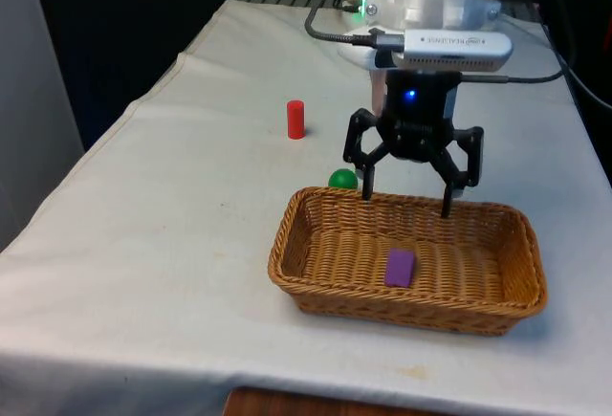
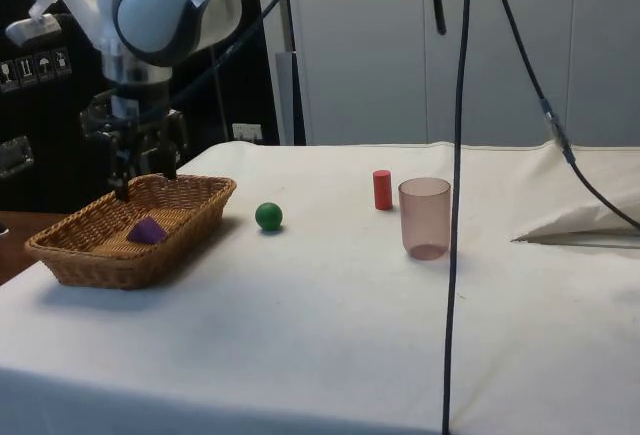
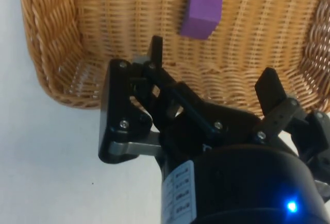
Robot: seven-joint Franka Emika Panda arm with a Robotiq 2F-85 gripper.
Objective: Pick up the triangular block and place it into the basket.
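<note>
Reading this as the release step done: my black two-finger gripper (image 1: pixel 409 198) hangs spread and empty above the woven wicker basket (image 1: pixel 287 244), the purple triangular block (image 1: pixel 399 268) lying inside. Next I'd lift clear.

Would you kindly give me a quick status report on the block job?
End effector open, empty, above the basket's far rim. Purple block lying inside the basket. Green ball just beyond the basket, clear of the work.
</note>
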